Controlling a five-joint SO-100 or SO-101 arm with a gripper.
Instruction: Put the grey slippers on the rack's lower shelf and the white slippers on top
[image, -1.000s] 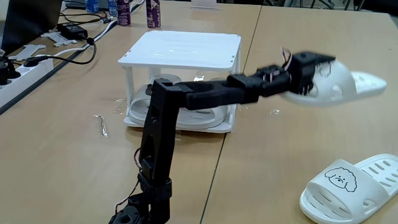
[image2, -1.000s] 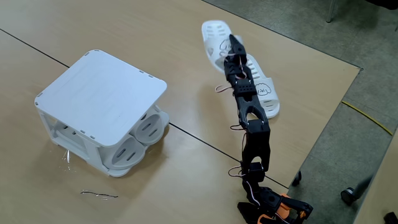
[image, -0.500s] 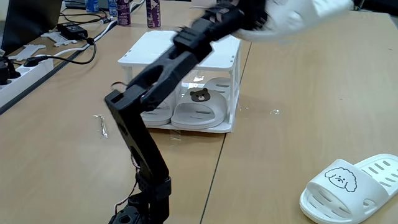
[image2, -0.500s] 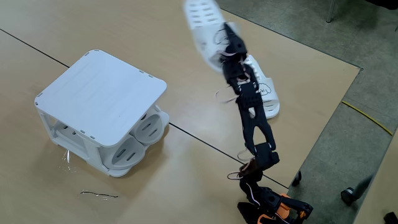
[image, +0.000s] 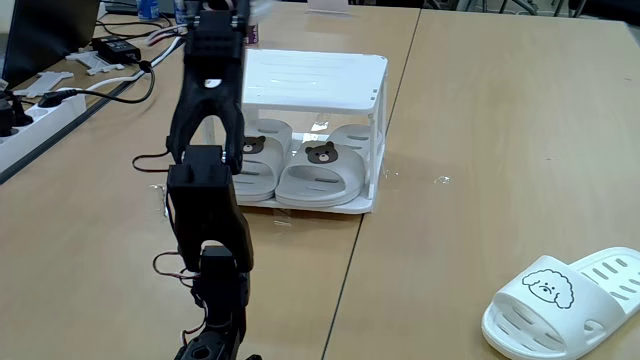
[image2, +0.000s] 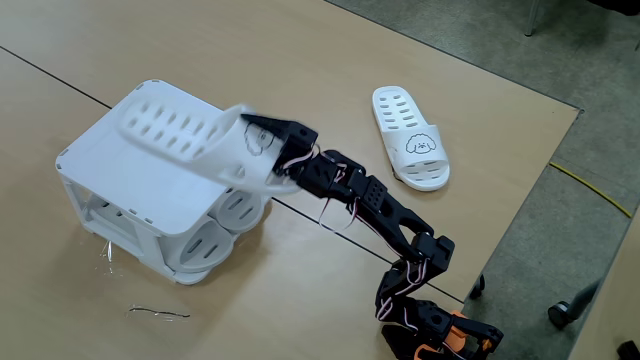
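Observation:
In a fixed view my gripper (image2: 258, 140) is shut on the strap end of a white slipper (image2: 180, 140). That slipper hangs blurred and tilted high above the level of the top of the white rack (image2: 105, 135). The second white slipper (image2: 410, 150) (image: 565, 300) lies on the table, well away from the rack (image: 310, 80). Both grey slippers (image: 320, 175) (image2: 238, 208), with brown bear badges, sit side by side on the lower shelf (image: 290, 207). In the other fixed view the arm (image: 205, 190) stands upright in front of the rack's left side, its gripper end at the frame's top.
A power strip (image: 40, 105), cables and bottles (image: 245, 22) sit at the table's back left. A thin bent wire (image: 165, 202) (image2: 160, 313) lies on the table near the rack. The table edge (image2: 520, 210) drops to the floor beside the arm's base.
The arm has swung the held white slipper up from above the other white slipper and across, high above the level of the rack's top. The other slippers have not moved.

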